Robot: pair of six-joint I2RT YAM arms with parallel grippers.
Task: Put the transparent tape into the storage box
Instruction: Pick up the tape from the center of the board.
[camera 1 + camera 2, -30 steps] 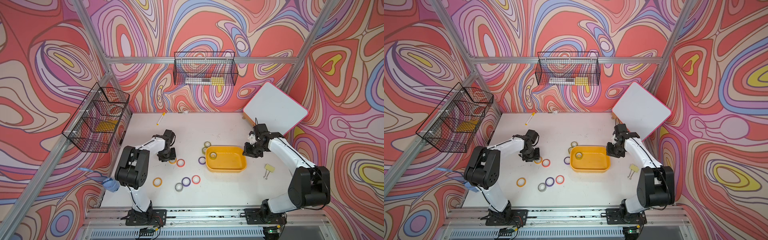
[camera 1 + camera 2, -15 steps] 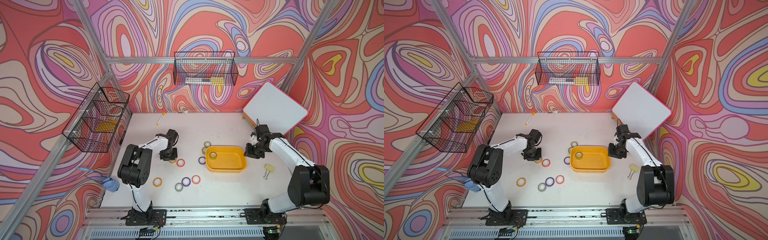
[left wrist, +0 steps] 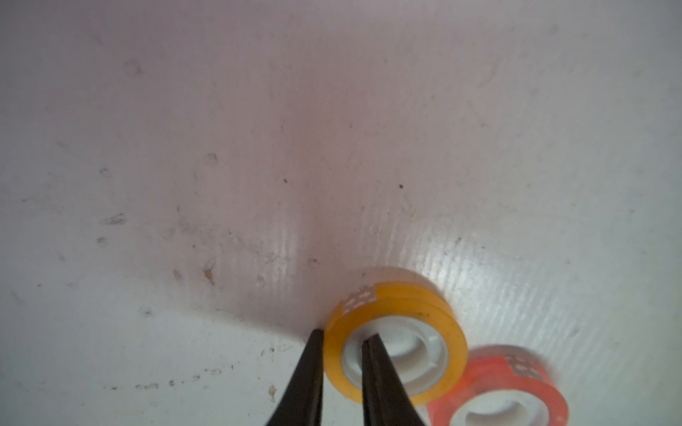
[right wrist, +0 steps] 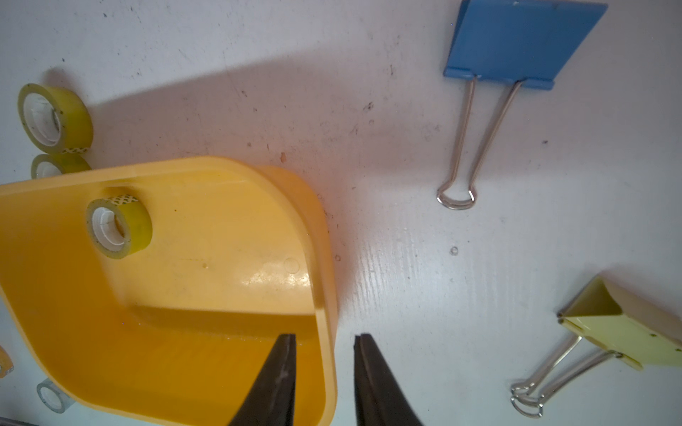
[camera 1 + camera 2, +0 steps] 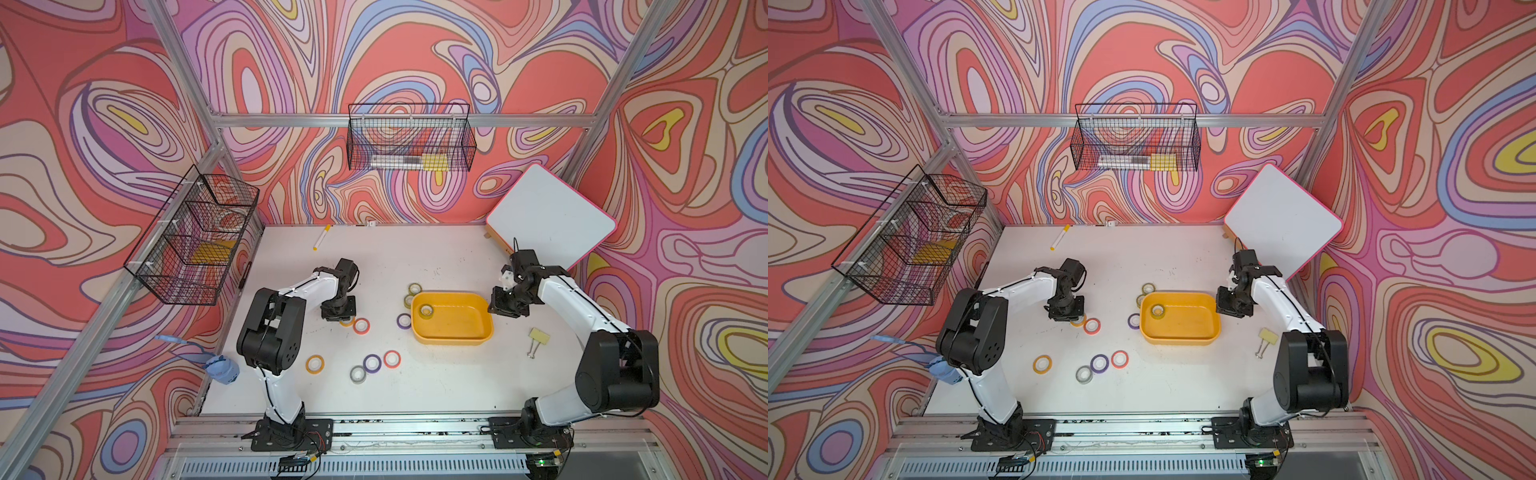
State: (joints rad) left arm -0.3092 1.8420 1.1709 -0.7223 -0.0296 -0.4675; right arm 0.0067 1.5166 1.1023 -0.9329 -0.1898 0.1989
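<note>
The storage box (image 5: pixel 457 328) (image 5: pixel 1183 328) is a shallow yellow-orange tub right of the table's middle. One yellowish transparent tape roll (image 5: pixel 426 310) (image 4: pixel 119 227) lies in its far left corner. Two more transparent rolls (image 5: pixel 414 288) (image 4: pixel 55 118) sit just outside that corner. My left gripper (image 5: pixel 341 318) (image 3: pixel 343 333) pinches the wall of an orange tape roll (image 3: pixel 424 313) on the table, one finger in the core and one outside. My right gripper (image 5: pixel 505 309) (image 4: pixel 325 335) stands open astride the box's right wall (image 4: pixel 328 295), with a gap on each side.
A red roll (image 3: pixel 516 387) (image 5: pixel 361 325) touches the orange one. A purple roll (image 5: pixel 403 320) lies left of the box; orange, grey, purple and red rolls (image 5: pixel 372 363) lie nearer the front. Blue (image 4: pixel 516 40) and yellow (image 4: pixel 627 332) binder clips lie right of the box. A whiteboard (image 5: pixel 548 220) leans at the back right.
The left gripper's jaws have narrowed onto the orange roll's wall. The right arm has shifted slightly beside the box's right end.
</note>
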